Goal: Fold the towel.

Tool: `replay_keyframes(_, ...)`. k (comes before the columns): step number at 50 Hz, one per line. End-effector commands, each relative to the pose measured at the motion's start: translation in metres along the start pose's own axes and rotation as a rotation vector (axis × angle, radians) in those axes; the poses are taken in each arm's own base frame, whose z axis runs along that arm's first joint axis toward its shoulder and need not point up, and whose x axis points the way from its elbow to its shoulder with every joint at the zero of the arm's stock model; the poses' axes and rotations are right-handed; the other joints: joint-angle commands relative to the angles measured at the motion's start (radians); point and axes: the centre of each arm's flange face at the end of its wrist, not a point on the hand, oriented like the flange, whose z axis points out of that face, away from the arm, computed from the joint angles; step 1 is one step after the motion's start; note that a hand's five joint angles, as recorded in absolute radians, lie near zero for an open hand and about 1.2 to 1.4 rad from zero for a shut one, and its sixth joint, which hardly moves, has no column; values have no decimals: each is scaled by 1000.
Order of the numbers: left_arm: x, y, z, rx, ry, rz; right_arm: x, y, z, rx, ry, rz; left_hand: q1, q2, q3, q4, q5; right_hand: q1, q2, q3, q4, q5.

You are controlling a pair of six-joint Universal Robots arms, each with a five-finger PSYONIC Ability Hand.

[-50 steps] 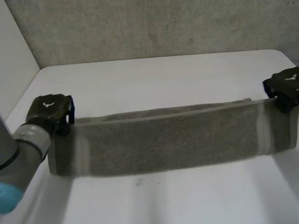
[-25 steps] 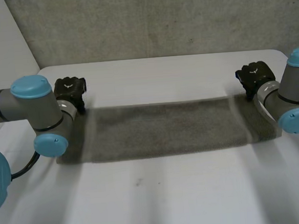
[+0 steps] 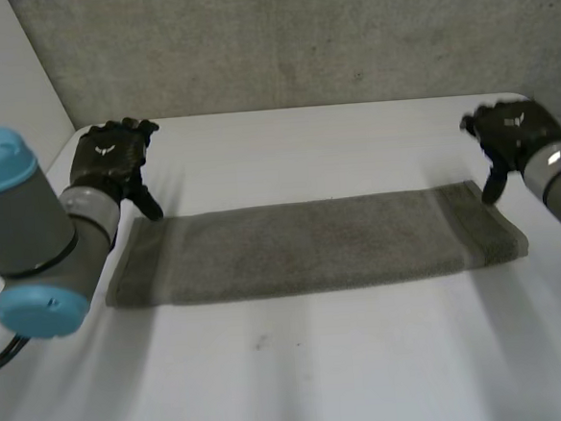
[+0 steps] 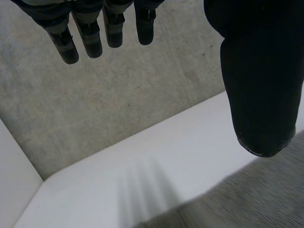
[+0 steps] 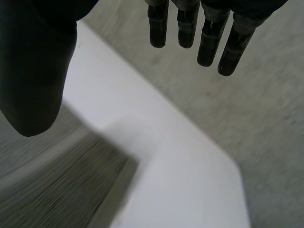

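The towel (image 3: 312, 245) is lying flat on the table (image 3: 321, 381), a long strip. The left hand (image 3: 112, 163) and right hand (image 3: 511, 135) are hovering with fingers apart, empty, thumbs near its far corners.

The towel (image 3: 312, 245) lies flat on the bench (image 3: 302, 382) as a long strip running left to right. The left robot hand (image 3: 111, 160) stands just behind the towel's far left corner, the right robot hand (image 3: 511, 135) just behind its far right corner. Neither hand touches the towel. A wall (image 3: 297, 36) rises well behind the towel, at the bench's far edge.
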Motion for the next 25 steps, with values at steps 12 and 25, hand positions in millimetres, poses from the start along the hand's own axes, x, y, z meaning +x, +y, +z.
replay_keyframes(12,-1,25,-34,9,-10,-47,-12,89,-7,-83,-162,-87,3,9,8,7,-29,519,508,512,496,523)
replay_keyframes(25,-4,26,-37,16,-17,-47,-11,106,3,-104,-156,-80,3,9,8,7,-29,560,549,553,537,564)
